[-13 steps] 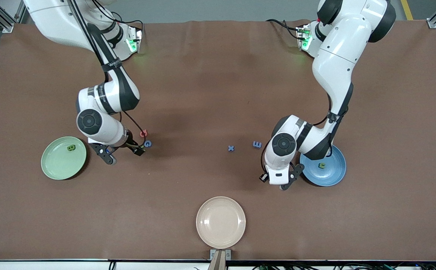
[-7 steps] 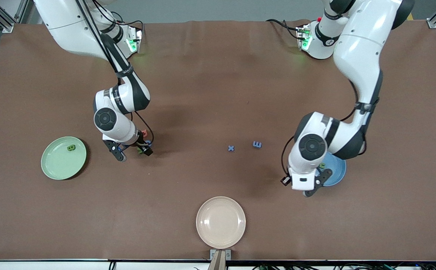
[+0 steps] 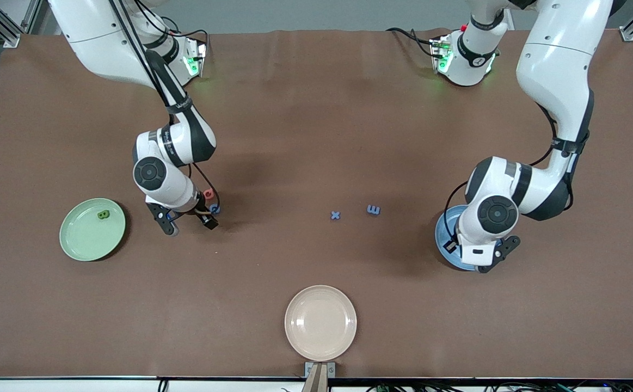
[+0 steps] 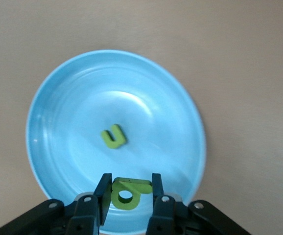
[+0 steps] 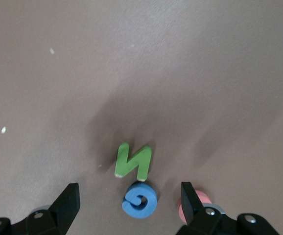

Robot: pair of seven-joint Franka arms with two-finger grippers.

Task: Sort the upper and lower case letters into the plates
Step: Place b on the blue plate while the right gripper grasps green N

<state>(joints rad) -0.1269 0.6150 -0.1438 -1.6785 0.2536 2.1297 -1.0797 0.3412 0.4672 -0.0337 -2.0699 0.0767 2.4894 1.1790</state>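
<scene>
Left gripper (image 4: pixel 128 192) clamping green letter (image 4: pixel 128 193) over blue plate (image 4: pixel 58 122): releasing next. Right gripper (image 5: pixel 129 200), fingers apart, descending around green N (image 5: pixel 139 199).

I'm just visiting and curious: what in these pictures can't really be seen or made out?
- Front view: most of the blue plate and the letters in it are covered by the left arm.
- Front view: the green N is hidden under the right pincer.
- Right wrist view: the pink letter sits partly under a finger; its shape is unclear.
</scene>
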